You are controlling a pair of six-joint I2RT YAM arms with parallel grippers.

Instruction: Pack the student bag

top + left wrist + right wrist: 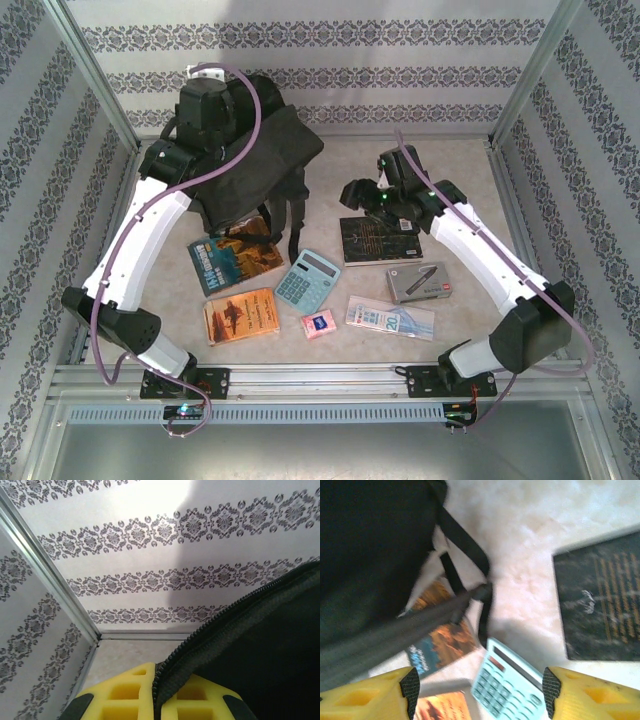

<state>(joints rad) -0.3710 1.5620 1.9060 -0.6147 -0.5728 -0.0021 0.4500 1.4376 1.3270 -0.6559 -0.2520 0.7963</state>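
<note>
A: So, biggest first. Where is the backpack?
B: Black backpack (pixel 255 160) slumped at the far left of the table (pixel 455 170). Its straps trail toward the near side, over a blue book (pixel 232 258).
A: And the left gripper?
B: Up at the bag's top. The left gripper (pixel 159 695) is pinched tight on the zippered edge, probably holding the mouth up for loading.
A: The other one?
B: The right gripper (pixel 480 690) hangs above the table with its jaws wide apart and nothing between them. The bag lies to its left. A dark book (pixel 378 240) sits just beside it, to the near right.
A: Which arm fetches?
B: The right, by my reckoning: it is nearer and free. The dark book's long side runs across the table, so the jaws would need to take an edge.
A: Smaller items?
B: Orange book (pixel 240 316), calculator (pixel 307 278), pen box (pixel 420 282), flat packet (pixel 390 317), pink pad (pixel 319 324). All lie loose outside the bag.
</note>
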